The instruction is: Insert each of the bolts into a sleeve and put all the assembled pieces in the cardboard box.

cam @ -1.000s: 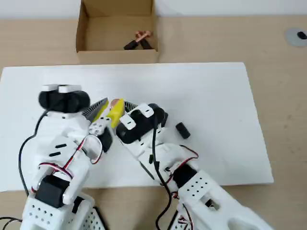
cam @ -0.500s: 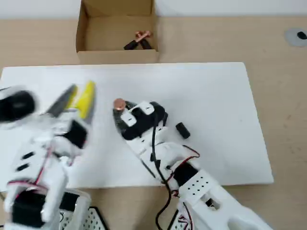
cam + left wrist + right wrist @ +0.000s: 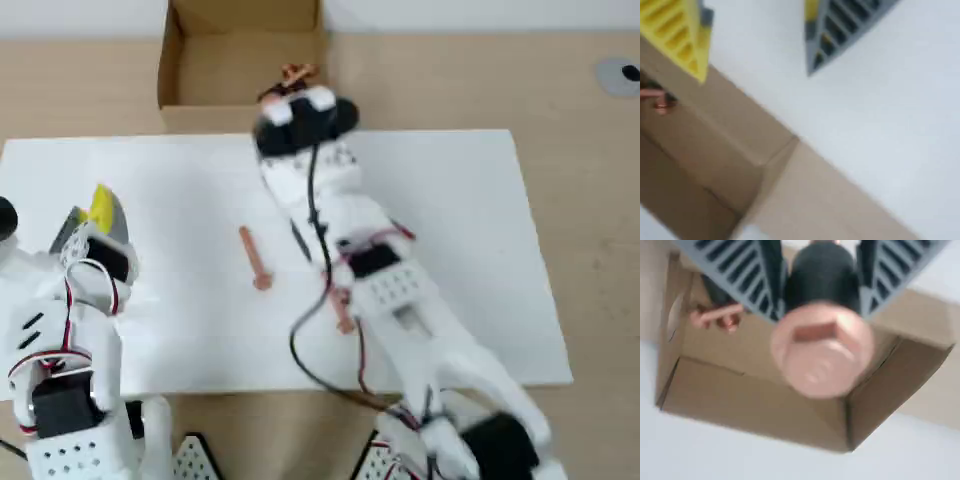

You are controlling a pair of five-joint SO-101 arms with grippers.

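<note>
White sheet [image 3: 480, 220], laid over the wooden surface [image 3: 590, 200], is crossed by the right arm [image 3: 380, 280], now stretched out to the front wall of the cardboard box [image 3: 200, 75]. A second ago it was folded at the middle of the sheet, nose to nose with the left arm [image 3: 60, 330]. The left arm has since been drawn back to the sheet's left edge. The joining step is judged finished: a bolt has been seated in a sleeve, and the result is being carried to the box but is not yet released.

From the right wrist, the right gripper [image 3: 821, 310] is seen with its fingers pinched on the assembled piece [image 3: 822, 340]. The black sleeve is gripped and the copper bolt head is turned to the camera, with the box's near wall just beyond. A finished piece [image 3: 715, 315] is shown lying inside the box. From above, it is largely hidden behind the gripper.

From the left wrist, the left gripper [image 3: 756, 70] is shown with its fingers spread and nothing between them, a detail not readable from above.

Two loose bolts are left lying on the sheet, uncovered now that the arms have parted. More assembly is therefore judged to remain.
</note>
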